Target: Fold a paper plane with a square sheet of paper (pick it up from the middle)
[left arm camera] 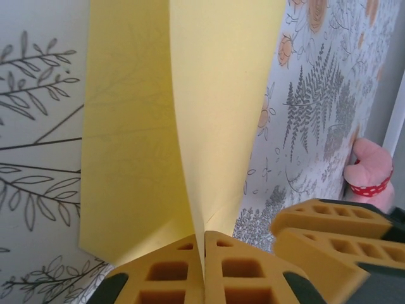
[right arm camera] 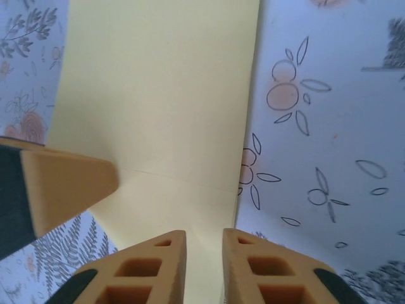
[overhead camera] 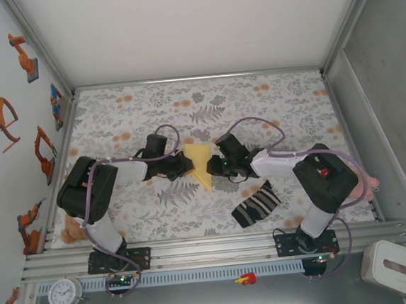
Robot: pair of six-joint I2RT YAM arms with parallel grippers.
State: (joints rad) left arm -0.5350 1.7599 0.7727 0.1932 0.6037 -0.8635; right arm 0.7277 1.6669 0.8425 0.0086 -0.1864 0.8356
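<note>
The pale-yellow paper [overhead camera: 201,159] sits at the middle of the floral-patterned bench [overhead camera: 270,103], between the two arms, which reach in from either side. From above it reads as a folded shape, broad at the far end and narrowing to a sharp point towards the near edge.

The left pincer [overhead camera: 188,165] meets the paper on its left side. In the left wrist view its two orange fingers [left arm camera: 168,272] are pressed flat together, clenched on the paper's near edge. From that pinch a crease rises up the sheet, with one flap spreading left and the other right, so the paper stands lifted and partly folded along its length. The other arm's orange fingertips [left arm camera: 329,221] show just beside it on the right.

The right pincer [overhead camera: 213,167] comes in at the paper's right side. In the right wrist view its fingers [right arm camera: 155,272] stand a little apart, with a clear gap between the pads and yellow paper visible through the gap; it is released rather than squeezing the sheet. A faint crease line runs across the paper just ahead of those fingers. One finger of the left pincer [right arm camera: 63,187] lies on the paper at the left of that view.

A black-and-white striped sock [overhead camera: 256,204] lies flat on the bench near the right arm's base, apart from the paper. A pink soft toy [left arm camera: 367,174] rests at the bench's right edge
</note>
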